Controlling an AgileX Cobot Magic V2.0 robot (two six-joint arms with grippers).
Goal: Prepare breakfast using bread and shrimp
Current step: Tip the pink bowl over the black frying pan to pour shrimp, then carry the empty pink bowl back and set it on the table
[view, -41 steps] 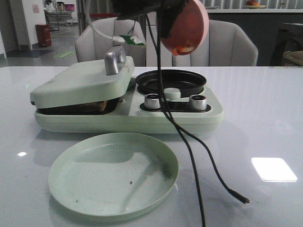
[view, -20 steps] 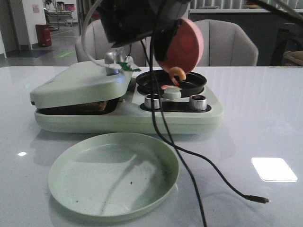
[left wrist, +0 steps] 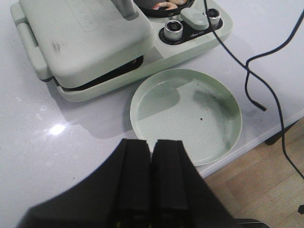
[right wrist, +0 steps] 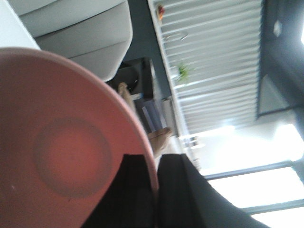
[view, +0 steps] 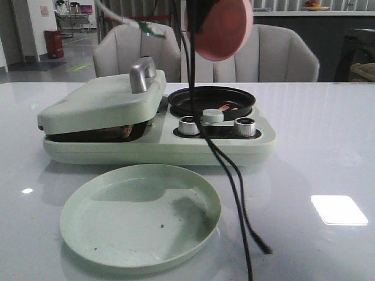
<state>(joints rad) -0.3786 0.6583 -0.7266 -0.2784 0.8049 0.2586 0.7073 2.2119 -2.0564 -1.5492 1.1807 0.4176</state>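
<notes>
My right gripper (right wrist: 156, 159) is shut on the rim of a pink bowl (right wrist: 71, 161). In the front view that bowl (view: 222, 26) hangs tipped on its side, high above the black round pan (view: 205, 95). Small pink-orange shrimp (view: 227, 108) lie in the pan, and their edge shows in the left wrist view as shrimp (left wrist: 167, 4). The bread (view: 120, 130) shows only as a brown strip in the slit under the closed green lid (view: 99, 102). My left gripper (left wrist: 151, 142) is shut with nothing in it, above the table's near edge beside the green plate (left wrist: 156, 95).
The pale green cooker (view: 258, 143) has two silver knobs (view: 189, 125) and a metal lid handle (view: 142, 74). A round green plate (view: 88, 234) lies in front of it. Black cables (view: 231, 175) hang from the right arm across the cooker onto the table. Grey chairs stand behind.
The pink bowl tipped over the pan and the shrimp fell out into it. The bowl has since risen, and the loose cable end swung left on the table.
</notes>
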